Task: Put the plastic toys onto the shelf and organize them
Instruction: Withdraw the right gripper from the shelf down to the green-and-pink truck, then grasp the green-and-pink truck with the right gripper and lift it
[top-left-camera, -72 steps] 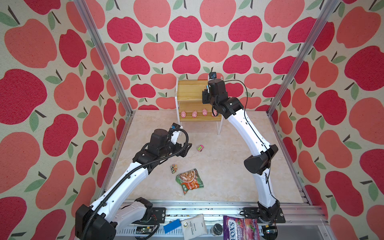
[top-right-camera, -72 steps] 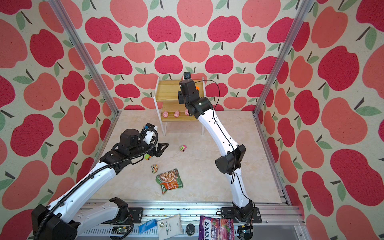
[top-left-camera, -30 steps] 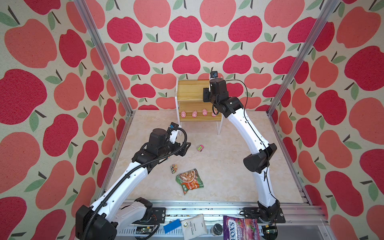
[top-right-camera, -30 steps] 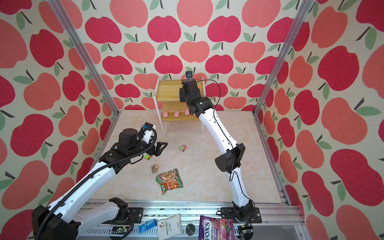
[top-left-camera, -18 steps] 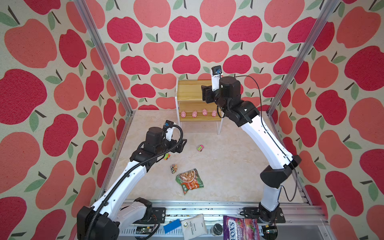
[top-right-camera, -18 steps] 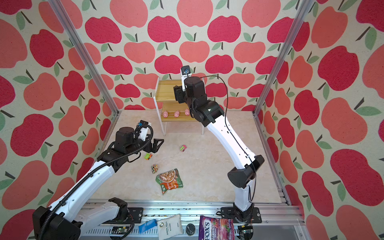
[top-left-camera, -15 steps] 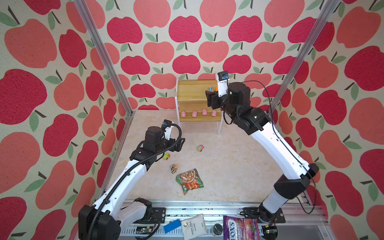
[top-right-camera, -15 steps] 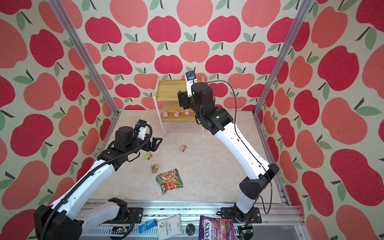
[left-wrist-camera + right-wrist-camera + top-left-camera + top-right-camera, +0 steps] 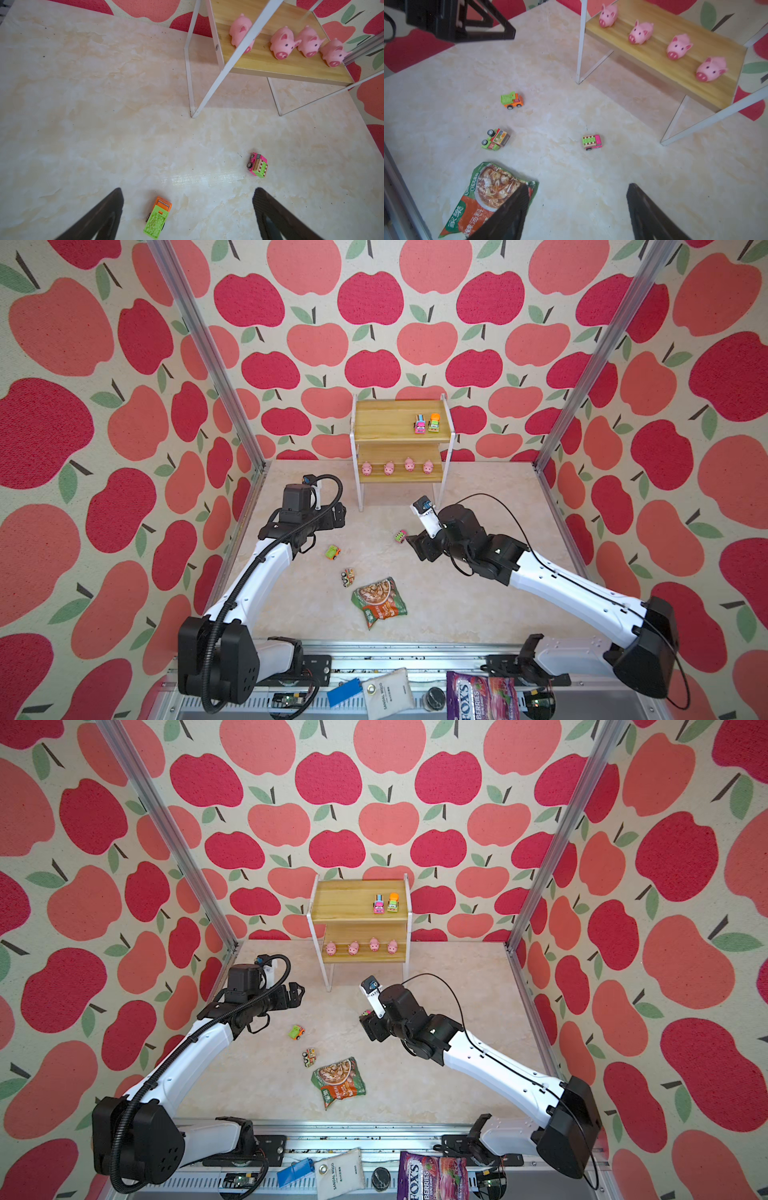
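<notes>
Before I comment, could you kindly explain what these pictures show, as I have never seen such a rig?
Two white robot arms, the left arm and the right arm, work over a marbled table. The two top views look down from one camera head above; the two close ones come from a camera on each wrist. The shelf at the back holds four pink pigs on its lower board and two trucks on top. On the table lie a green-and-orange truck, a pink truck, a tipped truck and a snack packet. The left fingers and the right fingers stand open and hold nothing.
</notes>
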You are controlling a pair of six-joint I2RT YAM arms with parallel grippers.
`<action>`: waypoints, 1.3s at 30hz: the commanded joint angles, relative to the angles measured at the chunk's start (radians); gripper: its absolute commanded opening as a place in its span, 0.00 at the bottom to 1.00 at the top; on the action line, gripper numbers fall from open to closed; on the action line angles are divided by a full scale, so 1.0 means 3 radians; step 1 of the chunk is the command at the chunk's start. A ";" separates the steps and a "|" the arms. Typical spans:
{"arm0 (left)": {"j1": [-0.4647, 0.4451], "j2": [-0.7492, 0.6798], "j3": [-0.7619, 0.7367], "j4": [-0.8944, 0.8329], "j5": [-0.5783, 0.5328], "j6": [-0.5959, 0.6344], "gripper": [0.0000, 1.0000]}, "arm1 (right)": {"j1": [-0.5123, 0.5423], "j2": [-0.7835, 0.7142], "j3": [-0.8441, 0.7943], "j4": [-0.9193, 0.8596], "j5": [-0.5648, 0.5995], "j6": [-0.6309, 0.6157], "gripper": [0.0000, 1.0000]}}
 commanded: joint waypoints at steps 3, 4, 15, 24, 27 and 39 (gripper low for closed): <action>0.0035 0.0093 0.0314 -0.0487 -0.0016 -0.0199 0.99 | -0.0049 0.0419 -0.0082 0.0227 -0.0363 0.0091 0.77; 0.0035 0.0074 0.0303 -0.0529 0.0013 -0.0240 0.99 | -0.0070 0.0508 -0.0072 0.0227 -0.0391 0.0055 0.77; -0.0549 -0.0388 -0.0113 -0.0766 0.0009 -0.0236 0.99 | -0.0439 0.1374 0.0447 -0.0034 -0.0572 -0.0542 0.79; -0.0590 -0.0817 -0.0205 -0.0965 0.0088 -0.0254 0.99 | -0.0442 0.2291 0.1342 -0.0486 -0.0332 -0.0841 0.82; -0.0595 -0.0929 -0.0165 -0.1049 0.0109 -0.0276 0.99 | -0.0447 0.2515 0.1565 -0.0577 -0.0126 -0.0834 0.82; -0.0595 -0.1241 -0.0072 -0.1135 0.0099 -0.0378 0.99 | -0.0502 0.2904 0.1873 -0.0754 -0.0132 -0.0815 0.73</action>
